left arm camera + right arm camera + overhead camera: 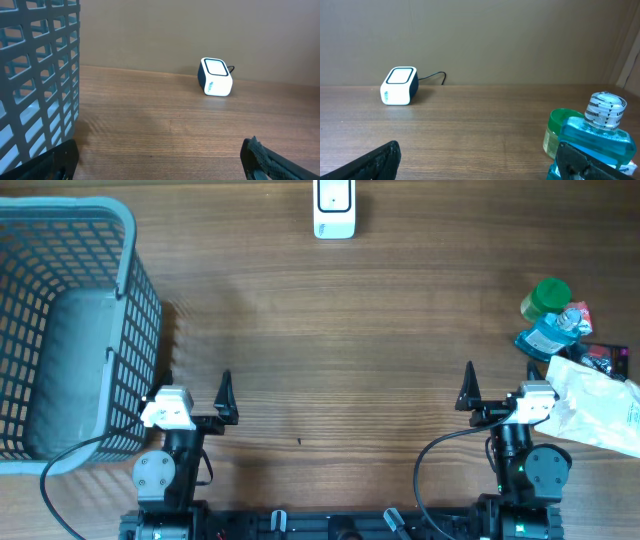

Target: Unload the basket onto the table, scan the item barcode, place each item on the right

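Observation:
The white and dark blue barcode scanner stands at the table's far edge, its cable trailing behind; it shows in the left wrist view and the right wrist view. Items lie at the right: a blue mouthwash bottle, a green-lidded jar, a white bag and a pink and black packet. My left gripper is open over bare wood. My right gripper is open too, its right finger beside the bottle.
A large grey plastic basket fills the left side, its lattice wall close to my left gripper's left finger. The right arm's wrist partly covers the white bag. The wooden table lies between the arms and the scanner.

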